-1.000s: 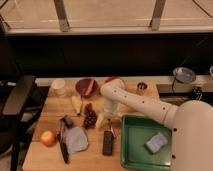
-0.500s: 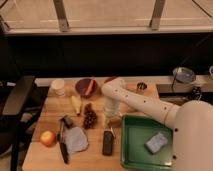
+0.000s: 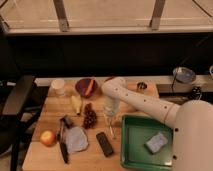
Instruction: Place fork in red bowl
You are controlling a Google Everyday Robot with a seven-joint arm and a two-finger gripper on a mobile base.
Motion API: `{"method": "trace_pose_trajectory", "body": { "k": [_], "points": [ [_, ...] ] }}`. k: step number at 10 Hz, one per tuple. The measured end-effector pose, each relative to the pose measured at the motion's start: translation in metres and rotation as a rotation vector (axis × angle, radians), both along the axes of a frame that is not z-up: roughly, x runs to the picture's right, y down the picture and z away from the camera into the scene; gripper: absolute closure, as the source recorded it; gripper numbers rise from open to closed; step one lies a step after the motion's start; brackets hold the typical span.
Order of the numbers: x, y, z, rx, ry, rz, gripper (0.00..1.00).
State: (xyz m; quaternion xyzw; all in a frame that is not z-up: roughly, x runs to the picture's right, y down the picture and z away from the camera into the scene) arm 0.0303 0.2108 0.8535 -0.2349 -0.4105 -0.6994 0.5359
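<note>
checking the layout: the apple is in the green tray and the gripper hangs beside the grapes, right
Not quite: in the camera view the apple lies on the table, outside the green tray; the gripper does hang beside the grapes.

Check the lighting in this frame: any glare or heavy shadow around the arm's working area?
Camera view, top: the strip behind the window frame is washed out bright, and the band under it is almost black. Camera view, below: the wooden table is lit warm and even, with no glare; the gripper hangs low over it between the grapes and the green tray, and no hard shadow shows around it.
</note>
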Motion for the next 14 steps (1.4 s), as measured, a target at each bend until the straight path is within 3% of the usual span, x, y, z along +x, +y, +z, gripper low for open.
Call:
{"method": "trace_pose_trajectory", "body": {
  "k": [1, 7, 9, 10, 12, 14],
  "points": [
    [-0.001, 0.0, 0.005, -0.004, 0.002, 0.021, 1.0],
    [0.0, -0.005, 0.002, 0.002, 0.007, 0.021, 1.0],
    [0.008, -0.036, -0.001, 0.034, 0.064, 0.113, 1.0],
    [0.01, -0.065, -0.008, 0.044, 0.096, 0.177, 1.0],
    [0.02, -0.099, -0.022, 0.049, 0.148, 0.262, 1.0],
    [0.017, -0.101, -0.023, 0.049, 0.147, 0.263, 1.0]
  ]
}}
